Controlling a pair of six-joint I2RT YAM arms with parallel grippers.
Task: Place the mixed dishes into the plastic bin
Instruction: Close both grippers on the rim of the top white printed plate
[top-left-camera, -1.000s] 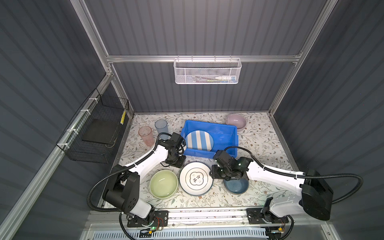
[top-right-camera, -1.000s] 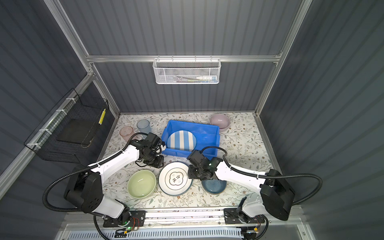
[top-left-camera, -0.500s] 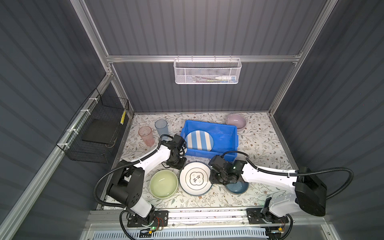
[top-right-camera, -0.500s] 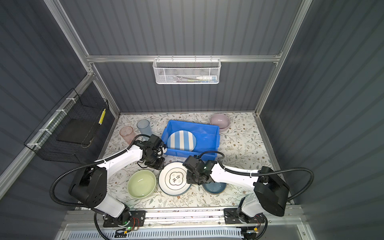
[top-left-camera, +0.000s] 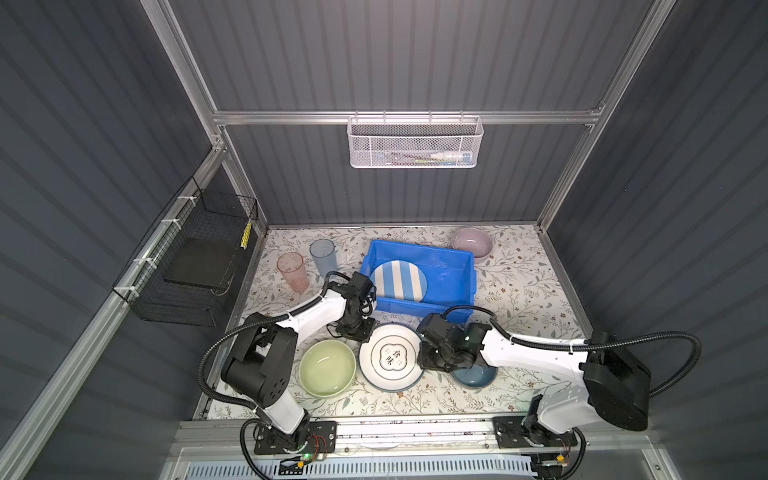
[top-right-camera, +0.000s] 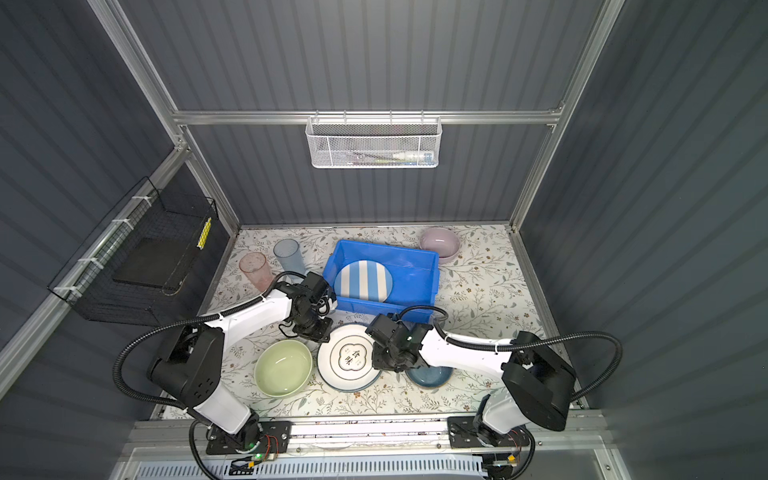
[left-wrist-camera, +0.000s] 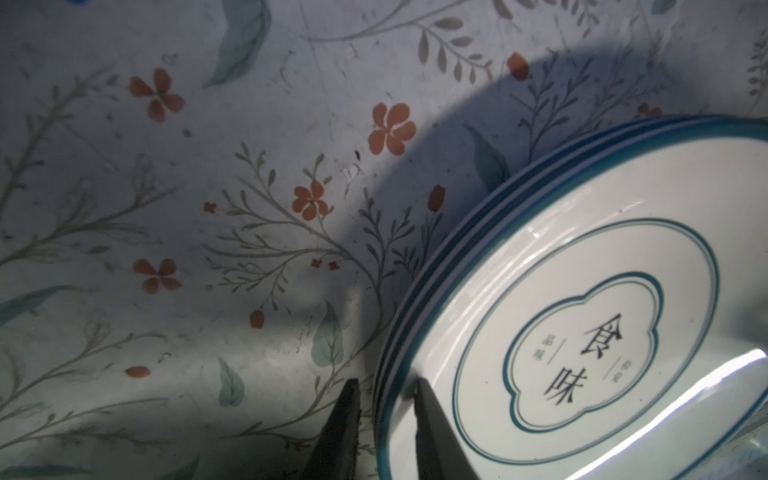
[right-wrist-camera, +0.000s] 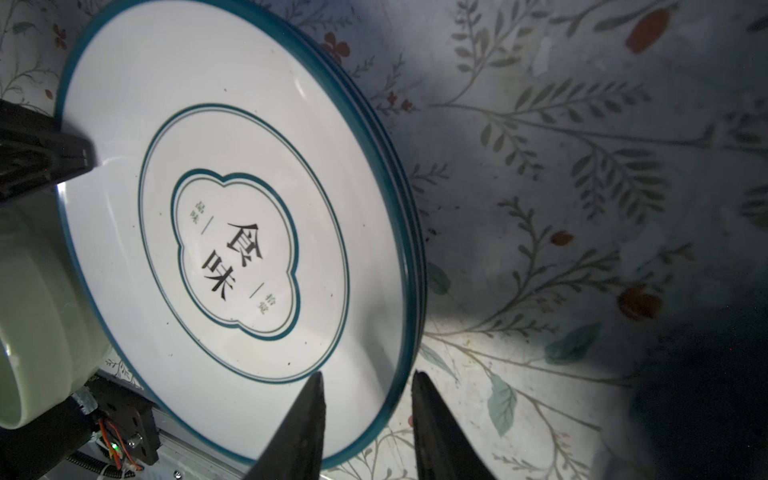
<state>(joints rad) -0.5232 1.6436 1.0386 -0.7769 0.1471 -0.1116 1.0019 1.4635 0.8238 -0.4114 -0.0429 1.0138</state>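
Lettered plate (top-left-camera: 390, 357) sits near the counter's (top-left-camera: 519, 291) front: stiff, slick, breakable, best pinched at its rim. Right gripper (right-wrist-camera: 368, 378) at its 3 o'clock and left gripper (left-wrist-camera: 386, 395) at 10 o'clock straddle that rim, jaws apart. Plastic bin (top-left-camera: 453, 266) lies beyond, at 12 o'clock.

Both top views are bright, even and sharp, with the walls (top-left-camera: 415, 62) bowing toward the edges. At my wrists it is dimmer: a broad shadow lies across the tabletop (left-wrist-camera: 540, 104), glare streaks the white plate (left-wrist-camera: 582, 332), and my right fingers (right-wrist-camera: 299, 436) blur dark.
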